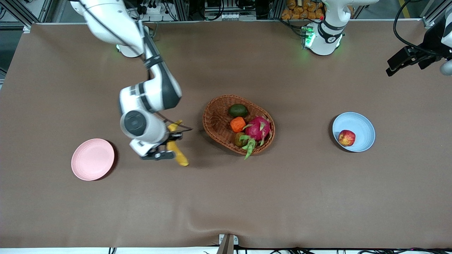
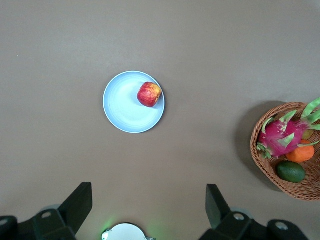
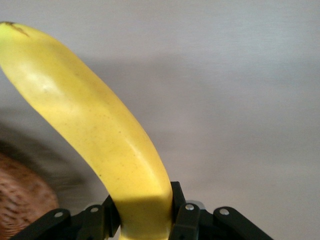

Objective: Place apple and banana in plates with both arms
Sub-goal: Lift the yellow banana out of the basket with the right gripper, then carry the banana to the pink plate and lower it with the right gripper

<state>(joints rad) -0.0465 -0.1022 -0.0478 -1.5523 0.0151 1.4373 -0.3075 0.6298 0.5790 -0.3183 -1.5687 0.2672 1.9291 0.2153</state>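
My right gripper [image 1: 172, 141] is shut on the yellow banana [image 1: 180, 158] and holds it in the air over the table, between the pale pink plate [image 1: 93, 159] and the basket. In the right wrist view the banana [image 3: 100, 125] curves away from the right gripper [image 3: 142, 210], clamped around its middle. The red apple [image 1: 346, 138] lies in the light blue plate [image 1: 361, 123], toward its rim. My left gripper [image 1: 406, 61] hangs open and holds nothing, over the left arm's end of the table. In the left wrist view the left gripper [image 2: 148, 200] is high above, with the apple [image 2: 149, 94] in the blue plate [image 2: 125, 107].
An oval wicker basket [image 1: 215, 116] stands mid-table, holding a pink dragon fruit [image 1: 258, 128], an orange fruit [image 1: 237, 124] and a green avocado [image 1: 238, 110]. The basket [image 2: 265, 160] also shows in the left wrist view. The pink plate holds nothing.
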